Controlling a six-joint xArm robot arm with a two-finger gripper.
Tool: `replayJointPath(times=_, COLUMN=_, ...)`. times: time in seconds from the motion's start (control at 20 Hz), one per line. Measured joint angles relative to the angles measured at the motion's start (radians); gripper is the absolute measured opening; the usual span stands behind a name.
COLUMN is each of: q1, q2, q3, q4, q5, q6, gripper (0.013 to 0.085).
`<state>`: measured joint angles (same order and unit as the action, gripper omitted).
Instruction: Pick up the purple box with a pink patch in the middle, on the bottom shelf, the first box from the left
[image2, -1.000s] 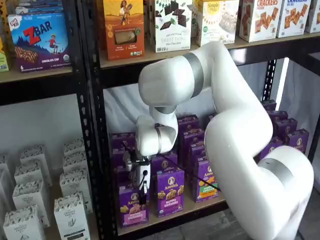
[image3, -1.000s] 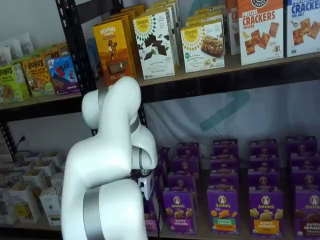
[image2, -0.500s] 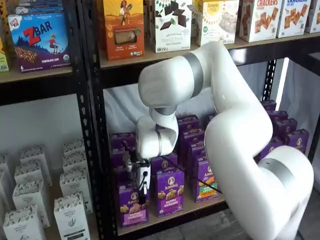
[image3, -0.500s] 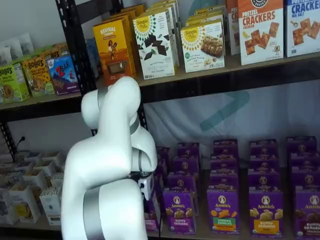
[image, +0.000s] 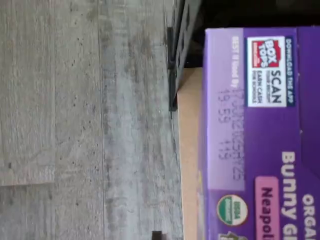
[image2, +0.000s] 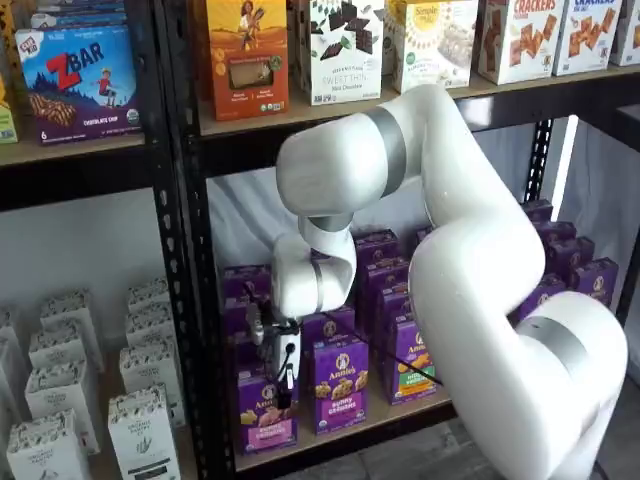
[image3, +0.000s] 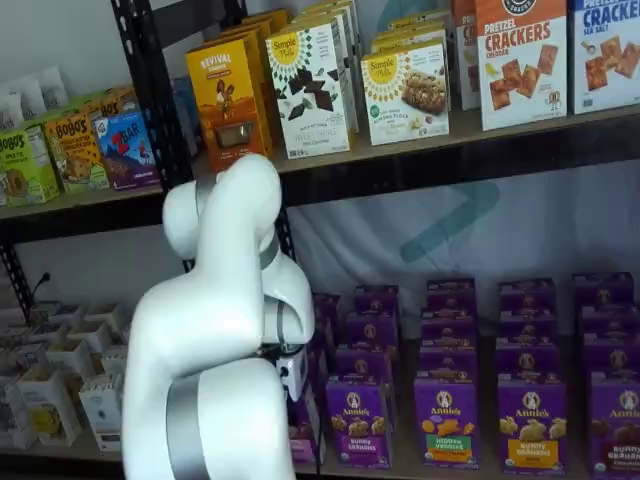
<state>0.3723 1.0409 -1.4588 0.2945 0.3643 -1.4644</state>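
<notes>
1. My white two-finger gripper with black fingers (image2: 284, 378) hangs low at the front of the black steel rack. Over the last second it has barely shifted, and my wrist has stayed in place.
2. The upright purple carton with the round white logo and the pink label band (image2: 265, 412) stands where it stood a second ago. It is on the tan wooden bottom shelf with the black metal rail (image2: 395, 418), directly at six o'clock from my fingers.
3. My fingers overlap the carton's top edge in a shelf view, but I see them side-on with no clear gap. I cannot tell whether they stand apart, but they are not clamped on the carton.
4. In the wrist view the carton's purple top (image: 260, 125) fills much of the picture. The tan board (image: 187, 150) shows beside it, and beyond that the grey plank floor (image: 90, 125), so I am right over the target.
5. The sister carton with the purple band (image2: 340, 385) sits just beside the target at three o'clock, untouched.
6. My read: the approach has settled and the carton is not lifted yet. The grasp looks like the step in hand, and the lift comes after it.
</notes>
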Motion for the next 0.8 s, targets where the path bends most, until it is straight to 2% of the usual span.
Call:
replayJointPath(times=0.15, q1=0.001, q2=0.005, q3=-0.005, q4=0.0, q5=-0.002, q6=0.001, gripper=0.053)
replayJointPath(times=0.2, q1=0.001, q2=0.006, q3=-0.006, q4=-0.002, q5=-0.002, q6=0.003, gripper=0.053)
replayJointPath(times=0.25, q1=0.001, q2=0.007, q3=-0.008, q4=-0.003, q5=-0.001, q6=0.004, gripper=0.049)
replayJointPath(times=0.3, q1=0.001, q2=0.008, q3=-0.009, q4=-0.003, q5=-0.002, q6=0.005, gripper=0.049)
replayJointPath(times=0.35, q1=0.002, q2=0.009, q3=-0.01, q4=-0.003, q5=-0.003, q6=0.004, gripper=0.045)
replayJointPath(times=0.75, q1=0.004, q2=0.018, q3=-0.019, q4=-0.003, q5=-0.006, q6=0.007, gripper=0.045)
replayJointPath(times=0.8, q1=0.004, q2=0.019, q3=-0.02, q4=-0.003, q5=-0.005, q6=0.007, gripper=0.041)
